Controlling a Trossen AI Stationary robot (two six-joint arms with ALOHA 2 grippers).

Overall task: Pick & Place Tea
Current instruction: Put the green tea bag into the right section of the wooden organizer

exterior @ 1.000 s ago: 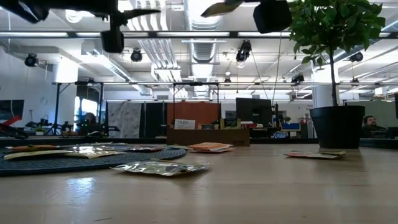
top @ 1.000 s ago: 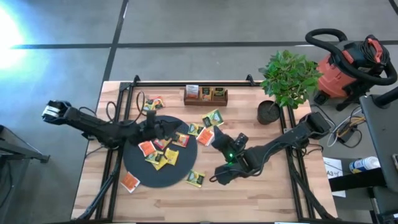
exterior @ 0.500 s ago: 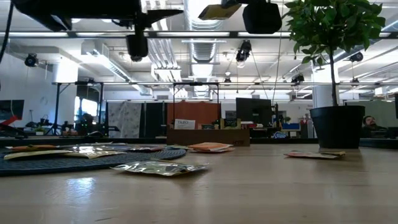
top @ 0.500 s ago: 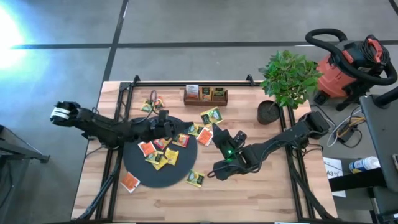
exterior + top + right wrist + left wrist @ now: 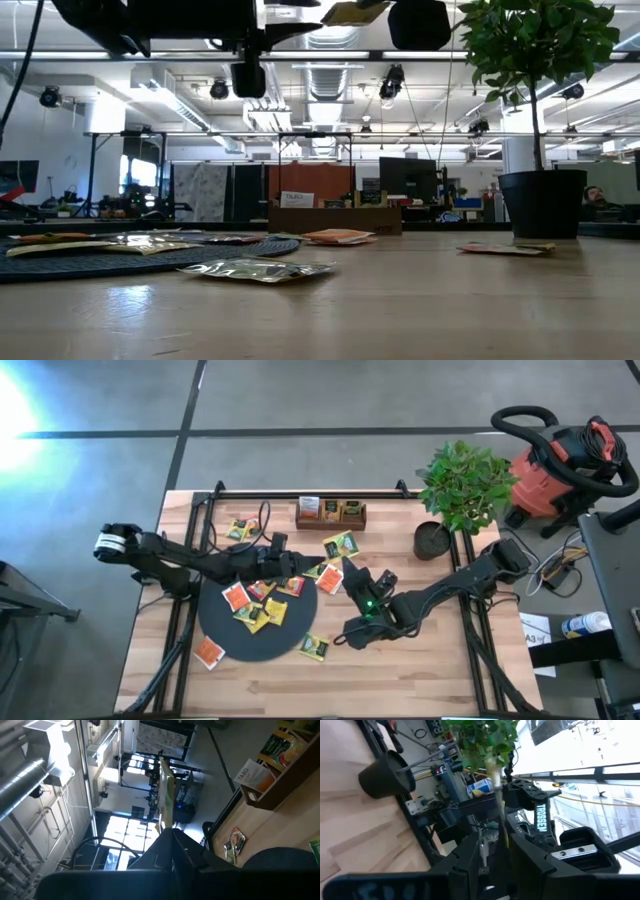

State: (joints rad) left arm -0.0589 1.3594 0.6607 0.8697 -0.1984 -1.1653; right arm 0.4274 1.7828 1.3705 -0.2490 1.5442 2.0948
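My right gripper (image 5: 350, 576) is level, high above the table beside the black disc (image 5: 225, 635), shut on a yellow-green tea packet (image 5: 165, 785). The low view shows this packet (image 5: 350, 12) up near the ceiling lights. My left gripper (image 5: 303, 565) reaches level over the disc's far right part and points at the right gripper. It is open, and in its wrist view its fingers (image 5: 470, 855) stand on either side of the packet's thin edge (image 5: 500, 805); whether they touch it I cannot tell. Several more packets lie flat on the disc and the table. My right gripper pinches the packet between its two fingers at the edge nearest the wrist (image 5: 169, 822). The fingers lie level and point toward the table's left. The packet sticks out ahead of them, edge-on to the wrist camera, lifted clear of the table.
A wooden compartment tray (image 5: 330, 513) with packets stands at the far edge. A potted plant (image 5: 450, 490) stands at the far right. Loose packets lie near the disc's front (image 5: 315, 647), at its left (image 5: 207, 652), behind it (image 5: 240, 530) and near the tray (image 5: 340, 547).
My left gripper has moved level toward the table's right, across the disc's far part, up to the right gripper and its packet, rolling a little on the way. The right gripper has stayed in place with the packet.
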